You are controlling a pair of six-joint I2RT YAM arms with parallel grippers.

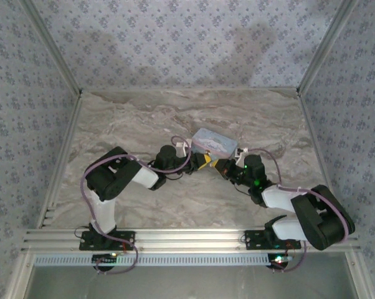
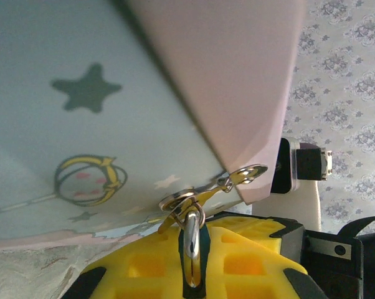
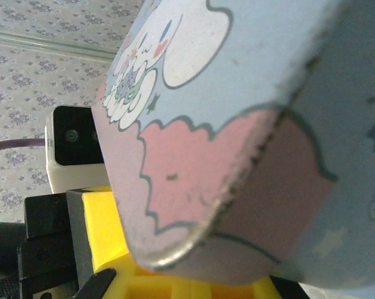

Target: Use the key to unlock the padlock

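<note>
Top view: the left gripper (image 1: pixel 204 163) and the right gripper (image 1: pixel 221 166) are facing each other tip to tip, just beside the near edge of the pale blue tin (image 1: pixel 213 142). Left wrist view: the yellow fingers (image 2: pixel 144 265) are clenching the teal padlock (image 2: pixel 194 277), its shackle (image 2: pixel 192 233) hanging from the tin's metal ring (image 2: pixel 178 200). Right wrist view: the tin's pink corner is looming close, and the right fingers are pressing shut, though on what cannot be told.

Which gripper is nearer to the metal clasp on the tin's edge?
Left. The left gripper is right at the clasp, shut on a metal loop hanging from it. The right gripper is beside it, at the rounded corner of the tin, apparently slightly farther off.
</note>
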